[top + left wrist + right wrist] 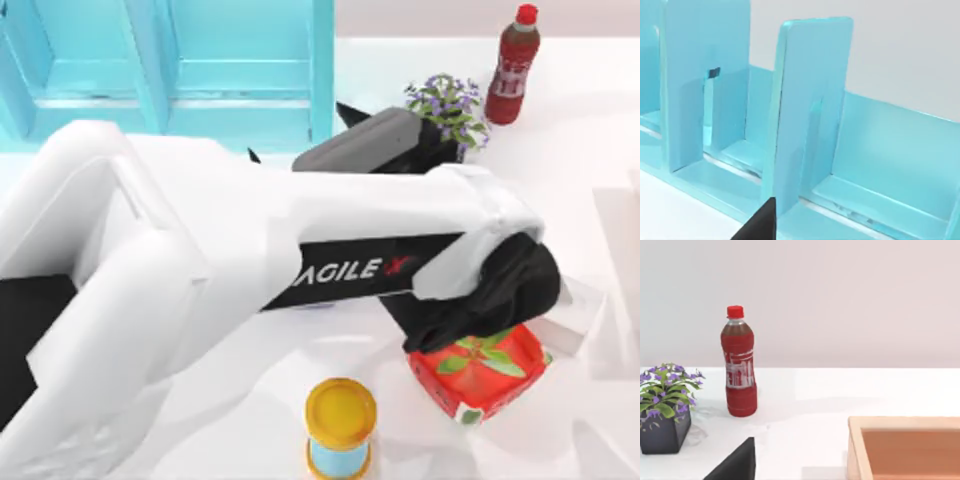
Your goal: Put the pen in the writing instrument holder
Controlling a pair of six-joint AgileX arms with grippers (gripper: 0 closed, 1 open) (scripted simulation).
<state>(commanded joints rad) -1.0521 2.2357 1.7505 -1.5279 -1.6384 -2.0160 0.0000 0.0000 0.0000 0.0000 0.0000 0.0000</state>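
Left fingers (345,108) spread, facing teal rack (810,100)

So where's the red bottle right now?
The red bottle stands upright at the far right of the table in the top view, just right of the potted plant; the right wrist view shows them side by side.

White tabletop (590,120): red bottle (512,66) and potted plant (450,108) near far edge; red leaf-printed box (485,375), yellow-lidded jar (340,428) near front edge.

- The white AgileX left arm (250,260) stretches across the top view from its left, black wrist bent downward at the far end.
- A dark fingertip (760,222) shows in the left wrist view.
- A dark fingertip (737,462) shows in the right wrist view.
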